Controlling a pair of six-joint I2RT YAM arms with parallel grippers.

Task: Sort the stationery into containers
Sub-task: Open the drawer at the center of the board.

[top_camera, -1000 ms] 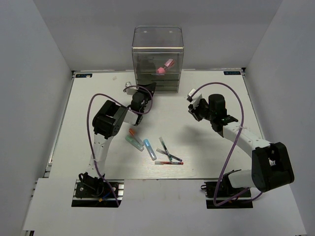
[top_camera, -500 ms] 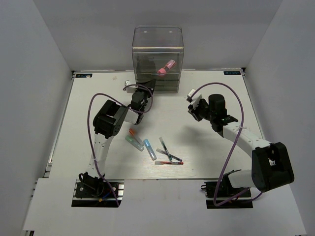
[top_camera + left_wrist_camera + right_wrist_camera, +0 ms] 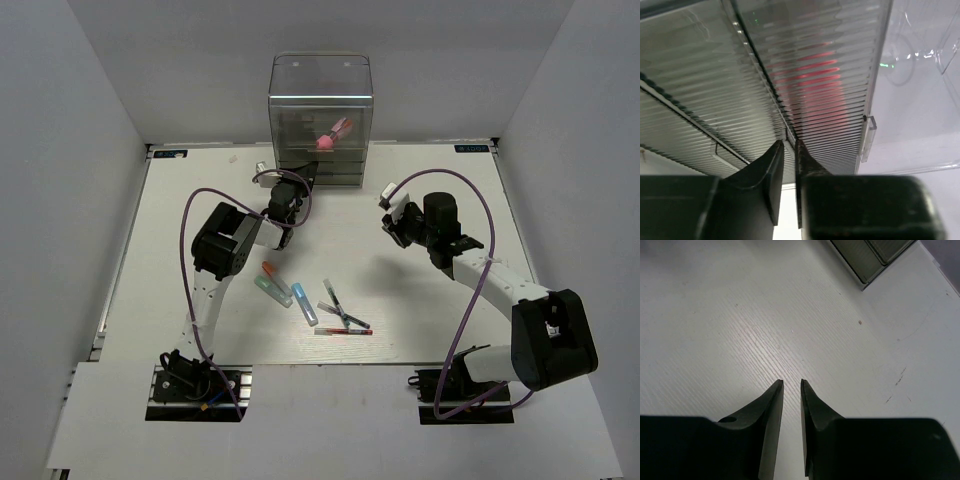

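Counter (image 3: 420,320): white; it carries the drawer box at its far edge and the loose stationery in front of the box.
Drawer box (image 3: 320,75): tall, transparent and grey-tinted, upright, with its stacked drawers facing the arms.
Left arm: stretched to the box, wrist low and level. The left gripper (image 3: 290,188) is at the lower left of the box's front.
Right arm: bent, standing off to the right of the box's front and well apart from it. The right gripper (image 3: 392,215) points down at bare counter.
Left jaws: the left gripper (image 3: 788,144) has them drawn almost together. The tips press at a seam in the ribbed drawer front (image 3: 805,75). Whether a thin lip is pinched between them I cannot tell.
Right jaws: the right gripper (image 3: 792,382) shows only a narrow slit between them, with nothing held.
Loose stationery: lies well in front of the box, about as far from one gripper as the other.
- orange-capped marker (image 3: 269,269), teal-capped marker (image 3: 268,289) and blue-capped markers (image 3: 299,291): slanted to the box's front
- dark pens (image 3: 333,297): crossed
- red pen (image 3: 343,331): lies parallel to the box's front
Pink-and-red piece (image 3: 330,139): already inside an upper drawer of the box, tilted.
Key relation: the drawer front lies straight ahead of the left jaws and touches them, so the drawer is probably the left arm's job. The free right arm looks the better placed for the next pen.
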